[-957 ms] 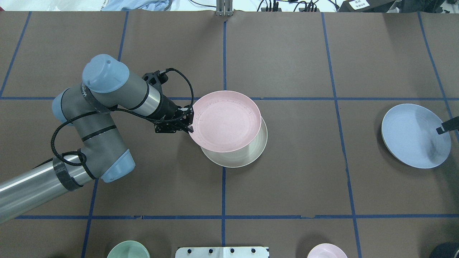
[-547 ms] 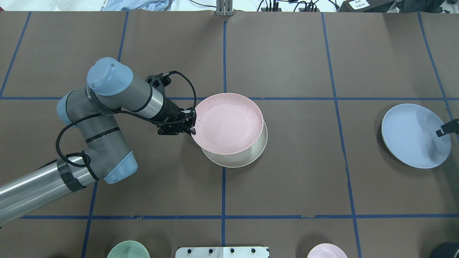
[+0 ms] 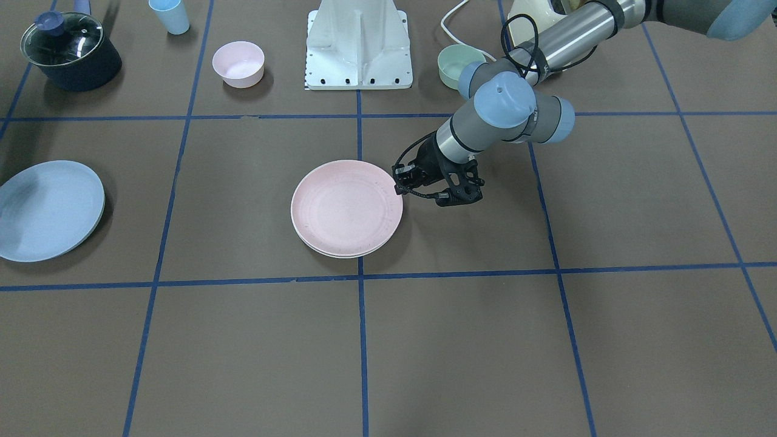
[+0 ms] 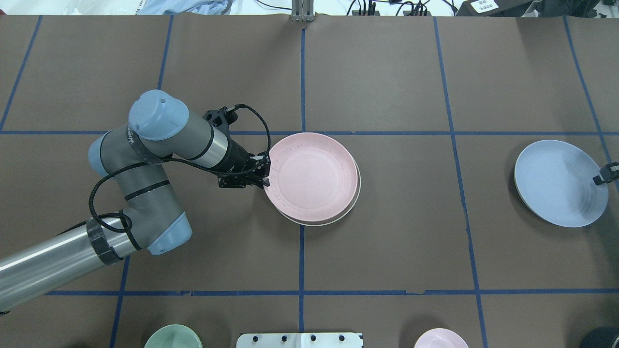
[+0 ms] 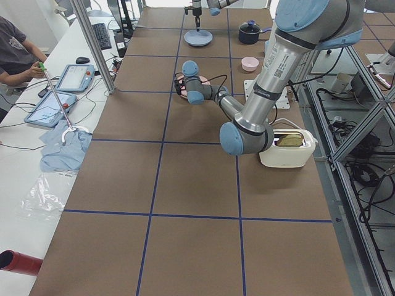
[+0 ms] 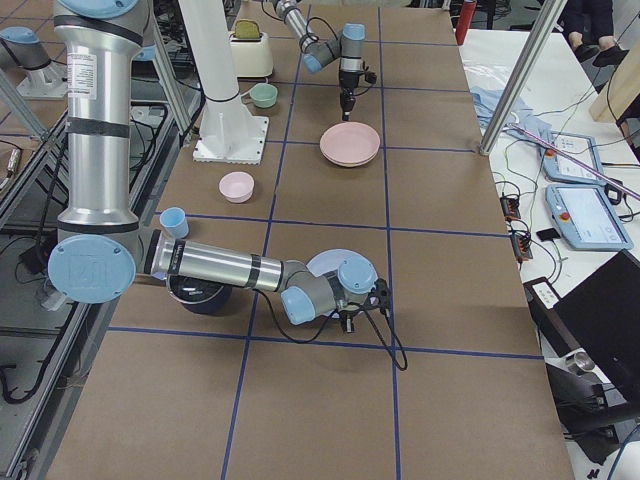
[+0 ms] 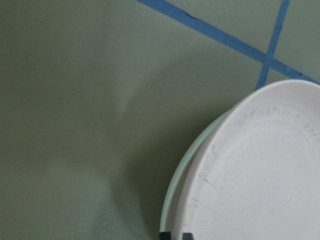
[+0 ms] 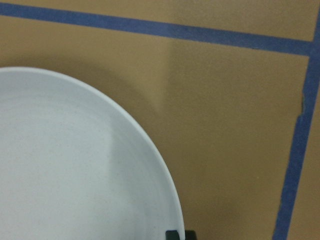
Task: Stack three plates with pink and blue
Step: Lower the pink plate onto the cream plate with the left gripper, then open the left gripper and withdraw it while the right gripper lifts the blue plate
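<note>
Table [image 4: 387,232]: brown sheet ruled into squares by blue tape lines, seen from over the robot's shoulders.
Left gripper [image 4: 264,180]: pinched narrowly on the left rim of the pink plate [image 4: 314,174]; in the wrist view its two dark fingertips [image 7: 165,235] show at the bottom edge, right at that rim.
Pink plate: in the middle of the table, lying on the cream-green plate [image 4: 316,224], set slightly to the far left of it.
Cream-green plate: flat on the table underneath, with only a thin crescent of its rim showing at the near right.
Right gripper [image 4: 604,175]: at the right rim of the blue plate [image 4: 556,183]; I cannot tell how wide its fingers stand or whether they grip the rim.
Blue plate: far to the right, well apart from the other two plates, with nothing stacked on it.
Near edge: a small green bowl [image 4: 173,338] at the left and a small pink bowl [image 4: 441,338] at the right, with a white mounting plate [image 4: 300,340] between them.
</note>
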